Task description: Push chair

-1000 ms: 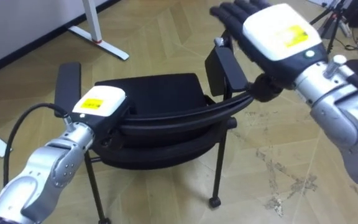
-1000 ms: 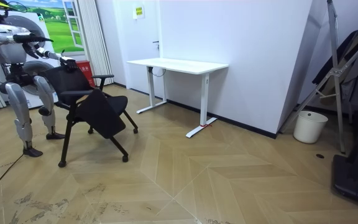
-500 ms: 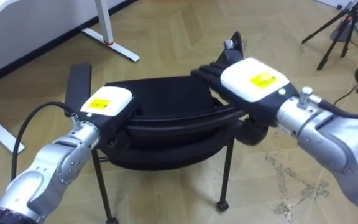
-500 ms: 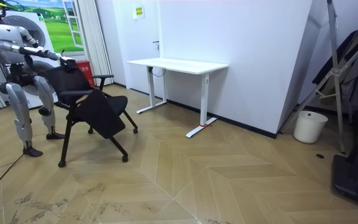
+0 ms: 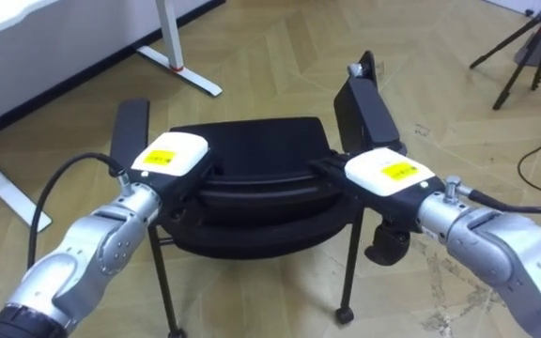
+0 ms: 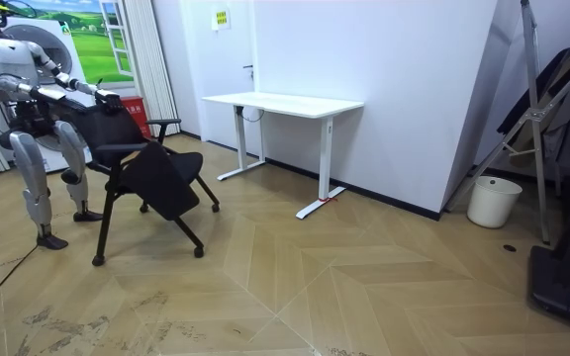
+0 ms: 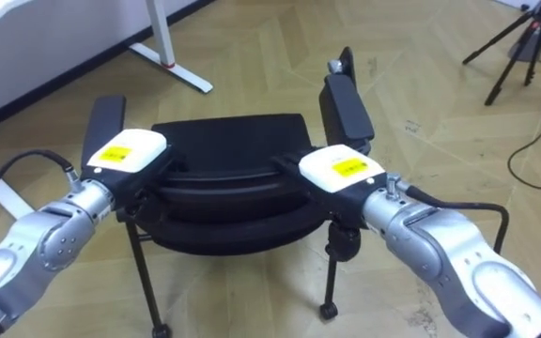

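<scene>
A black chair [image 5: 252, 141] with two armrests stands right in front of me, its seat facing away. My left hand [image 5: 172, 155] lies on the left end of the curved backrest top [image 5: 261, 183]. My right hand [image 5: 388, 172] rests on the right end, just behind the right armrest [image 5: 369, 103], with its dark fingers [image 5: 325, 167] straight along the top edge. In the room view I stand behind the chair [image 6: 151, 173] at the room view's left, both arms stretched out to it.
A white desk [image 6: 285, 102] stands against the wall beyond the chair; its foot [image 5: 186, 73] shows ahead on the left. A dark tripod [image 5: 524, 47] stands at the right. A white bin [image 6: 493, 201] sits far off by the wall. Wood floor lies open ahead.
My right hand has come down from above the right armrest onto the right end of the backrest. The left hand stays on the backrest. The view has shifted slightly.
</scene>
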{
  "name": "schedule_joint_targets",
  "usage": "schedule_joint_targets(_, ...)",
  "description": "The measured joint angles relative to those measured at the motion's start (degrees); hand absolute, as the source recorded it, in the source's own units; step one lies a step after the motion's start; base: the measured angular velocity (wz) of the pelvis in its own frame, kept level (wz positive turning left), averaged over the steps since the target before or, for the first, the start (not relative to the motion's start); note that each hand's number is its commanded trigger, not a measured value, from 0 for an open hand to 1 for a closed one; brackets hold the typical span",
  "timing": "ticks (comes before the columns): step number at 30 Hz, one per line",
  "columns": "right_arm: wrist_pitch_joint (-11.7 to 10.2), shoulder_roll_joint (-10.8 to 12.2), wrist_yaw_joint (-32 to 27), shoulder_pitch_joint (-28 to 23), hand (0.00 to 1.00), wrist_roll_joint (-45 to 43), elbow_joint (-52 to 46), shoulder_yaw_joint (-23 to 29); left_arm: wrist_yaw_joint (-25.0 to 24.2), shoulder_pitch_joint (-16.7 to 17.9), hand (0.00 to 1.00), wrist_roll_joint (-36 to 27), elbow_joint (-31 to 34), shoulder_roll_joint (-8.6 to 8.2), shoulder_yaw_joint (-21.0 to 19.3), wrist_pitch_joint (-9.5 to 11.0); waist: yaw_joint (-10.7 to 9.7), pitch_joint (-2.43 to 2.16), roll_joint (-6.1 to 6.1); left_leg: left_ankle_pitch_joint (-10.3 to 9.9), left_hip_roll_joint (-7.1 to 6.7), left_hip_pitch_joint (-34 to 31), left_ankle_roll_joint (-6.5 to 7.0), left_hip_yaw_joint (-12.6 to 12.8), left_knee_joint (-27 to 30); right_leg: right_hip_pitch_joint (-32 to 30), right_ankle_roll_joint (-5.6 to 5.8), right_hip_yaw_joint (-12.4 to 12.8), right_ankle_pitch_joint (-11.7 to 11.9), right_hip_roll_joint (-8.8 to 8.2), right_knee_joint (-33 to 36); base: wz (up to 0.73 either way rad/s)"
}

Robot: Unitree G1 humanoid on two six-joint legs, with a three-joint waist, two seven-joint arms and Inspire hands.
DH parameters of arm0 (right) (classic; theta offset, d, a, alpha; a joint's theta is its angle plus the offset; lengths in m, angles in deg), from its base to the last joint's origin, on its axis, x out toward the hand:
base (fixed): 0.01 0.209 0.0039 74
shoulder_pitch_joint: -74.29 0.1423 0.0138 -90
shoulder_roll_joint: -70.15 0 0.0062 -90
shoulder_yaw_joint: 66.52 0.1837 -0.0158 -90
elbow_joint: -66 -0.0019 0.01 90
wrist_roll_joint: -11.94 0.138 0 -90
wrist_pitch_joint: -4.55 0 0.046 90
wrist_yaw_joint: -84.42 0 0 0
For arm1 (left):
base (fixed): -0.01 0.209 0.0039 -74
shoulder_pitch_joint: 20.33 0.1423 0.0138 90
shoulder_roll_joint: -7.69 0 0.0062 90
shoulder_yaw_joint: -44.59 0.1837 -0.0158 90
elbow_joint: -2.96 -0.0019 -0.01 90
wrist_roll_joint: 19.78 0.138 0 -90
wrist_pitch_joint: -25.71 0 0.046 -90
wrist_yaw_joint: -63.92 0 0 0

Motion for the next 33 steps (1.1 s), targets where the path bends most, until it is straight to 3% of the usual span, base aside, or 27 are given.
schedule_joint_targets(4, -0.89, 0.72, -2.15, 0.00, 0.00, 0.14, 1.93, 0.10, 0.01, -0.62, 1.00, 0.00, -0.16, -0.10, -0.01, 0.13, 0.00, 0.02, 0.14, 0.00, 0.00, -0.38, 0.00, -0.17, 0.18, -0.05, -0.04, -0.07, 0.03, 0.01, -0.05, 0.01)
schedule_joint_targets(6, -1.07, 2.44, -4.22, -0.01, 0.00, 0.06, 4.18, 0.17, 0.26, -0.62, 1.00, 0.00, -1.00, -0.35, -0.01, 0.62, 0.00, -0.06, 0.37, 0.00, -0.01, -0.33, 0.00, -0.24, 0.17, 0.11, -0.03, -0.13, 0.03, 0.01, -0.07, 0.00)
schedule_joint_targets(15, -3.80, 2.88, -13.16, -1.13, 0.00, -0.69, 10.29, -0.39, 1.38, -1.10, 1.00, -0.66, -1.93, -0.62, 1.34, 0.71, -0.11, -0.12, 1.14, 0.00, -0.03, -0.24, 0.00, -0.77, 0.16, 0.70, -0.03, -0.92, 0.03, 0.02, -0.27, 0.03)
schedule_joint_targets(24, -3.78, 6.24, -19.42, -0.84, 0.00, -5.47, 15.58, -0.46, 1.08, -1.41, 1.00, -1.01, -1.33, -1.67, 2.37, -1.95, -0.65, -0.15, 1.66, -0.05, -0.08, -1.10, 0.06, -0.97, 1.42, 0.86, -0.03, -1.86, 0.03, -0.19, -0.27, 0.04)
schedule_joint_targets(29, -3.71, 6.97, -23.15, 0.53, 0.00, -6.91, 19.29, -0.99, 0.99, -1.09, 1.00, -1.11, -0.82, -2.89, 2.73, -3.81, -1.24, -0.49, 2.32, -0.11, -0.23, -1.47, 0.17, -1.50, 1.83, 0.84, -0.01, -2.47, 0.04, -0.37, -0.29, 0.08)
schedule_joint_targets(33, -2.47, 8.03, -25.00, 0.88, 0.00, -9.50, 20.22, -1.03, -0.08, -1.13, 1.00, -1.21, 0.57, -3.24, 2.74, -5.13, -1.43, -0.57, 2.45, -0.11, -0.24, -2.62, 0.17, -2.58, 2.43, 0.73, -0.07, -3.45, 0.17, -0.25, -1.02, 0.11)
